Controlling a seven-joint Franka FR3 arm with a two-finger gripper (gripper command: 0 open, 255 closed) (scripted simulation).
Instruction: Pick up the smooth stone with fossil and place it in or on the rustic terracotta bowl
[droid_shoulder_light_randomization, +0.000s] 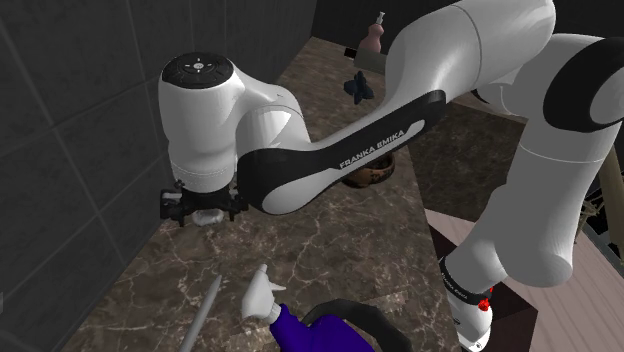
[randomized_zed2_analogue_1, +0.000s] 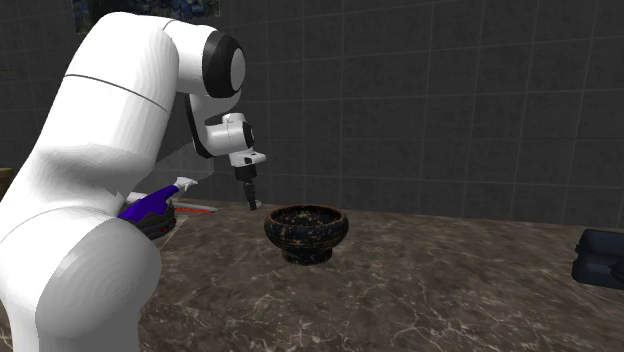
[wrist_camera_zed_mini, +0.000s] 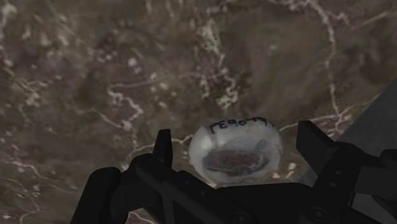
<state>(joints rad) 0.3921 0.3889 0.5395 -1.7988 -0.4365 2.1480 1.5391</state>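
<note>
Your gripper (wrist_camera_zed_mini: 238, 145) hangs spread around the smooth stone (wrist_camera_zed_mini: 236, 153), neither finger touching it, as it lies flat on the marbled counter (wrist_camera_zed_mini: 95, 76) at the shoulder view's left, well apart from the bowl (randomized_zed2_analogue_1: 306, 232). Expect it to be rigid, dense and slick, so pinch low at its widest girth. Its long axis runs finger to finger, fossil face up, so you'd close on its rounded ends.

The stone (wrist_camera_zed_mini: 236, 153) is pale white, with a grey-brown fossil blotch and dark scribbled marks. The table (wrist_camera_zed_mini: 95, 76) is dark brown, marbled, veined white. The bowl (randomized_zed2_analogue_1: 303, 238) is near-black, speckled brownish.
</note>
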